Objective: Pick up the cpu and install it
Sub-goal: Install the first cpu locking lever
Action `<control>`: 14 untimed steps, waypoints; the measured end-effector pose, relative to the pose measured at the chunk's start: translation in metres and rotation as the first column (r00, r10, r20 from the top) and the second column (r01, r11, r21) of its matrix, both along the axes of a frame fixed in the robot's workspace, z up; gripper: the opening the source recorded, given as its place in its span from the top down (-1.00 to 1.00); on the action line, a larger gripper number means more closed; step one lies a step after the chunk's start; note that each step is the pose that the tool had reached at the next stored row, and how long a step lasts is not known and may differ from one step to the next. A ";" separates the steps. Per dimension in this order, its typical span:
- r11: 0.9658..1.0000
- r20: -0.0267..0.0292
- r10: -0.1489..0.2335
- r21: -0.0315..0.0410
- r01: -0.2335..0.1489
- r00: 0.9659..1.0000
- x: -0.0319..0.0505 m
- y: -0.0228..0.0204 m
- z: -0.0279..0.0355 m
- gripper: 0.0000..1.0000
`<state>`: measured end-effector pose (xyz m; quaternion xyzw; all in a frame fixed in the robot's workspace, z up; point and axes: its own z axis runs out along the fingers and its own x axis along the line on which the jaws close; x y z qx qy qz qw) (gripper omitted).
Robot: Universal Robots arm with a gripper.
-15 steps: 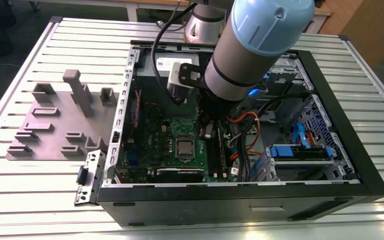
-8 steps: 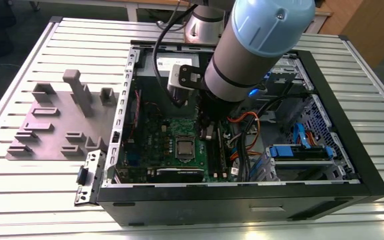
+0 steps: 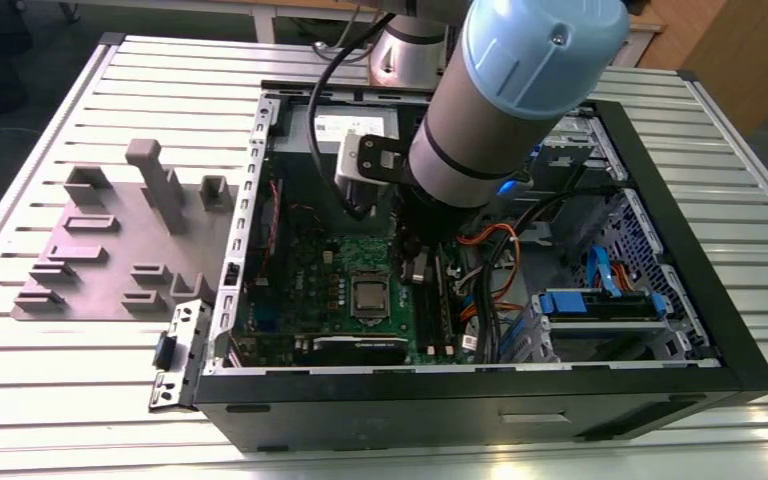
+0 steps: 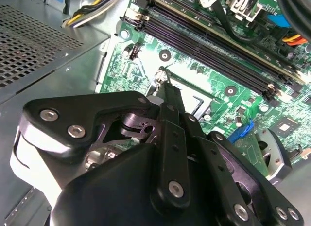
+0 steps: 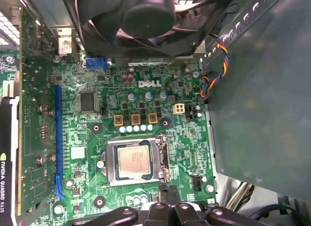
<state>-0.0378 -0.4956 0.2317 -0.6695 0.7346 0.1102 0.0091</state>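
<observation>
the cpu point(image 5: 135, 162) sits flat in its socket point(image 5: 162, 160) on the motherboard point(image 5: 146, 109), with the frame around it; in the exterior view it is the pale square point(image 3: 367, 296) mid-board. it lies just ahead of the claw point(image 5: 167, 199), a short way beyond the fingertips and apart from them, not touching. nothing is held. in the second wrist view the claw point(image 4: 167, 90) ends in what looks like one narrow point, so the fingers seem pressed together, though i judge that rather than see it plainly.

to do this step well, i think the chip must lie square and flush inside the frame, with no corner riding up, and any press on it should come straight down and light.

edges next: the ram slots point(image 4: 214, 51) run beside the claw, the fan point(image 5: 146, 17) stands beyond the socket, and a bundle of cables point(image 3: 491, 270) hangs near the arm point(image 3: 504, 110). the case wall point(image 5: 257, 104) closes one side. open room is mostly straight up out of the case point(image 3: 704, 330); sideways travel looks tight.
</observation>
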 end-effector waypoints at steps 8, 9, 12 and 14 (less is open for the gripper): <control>1.000 0.000 0.014 -0.002 -0.014 1.000 0.0000 -0.0069 -0.0015 0.79; 1.000 0.000 0.015 -0.002 -0.015 1.000 0.0000 -0.0078 -0.0018 0.79; 1.000 0.000 0.016 -0.002 -0.016 1.000 0.0000 -0.0109 -0.0032 0.79; 1.000 0.000 0.017 -0.002 -0.017 1.000 0.0000 -0.0123 -0.0042 0.79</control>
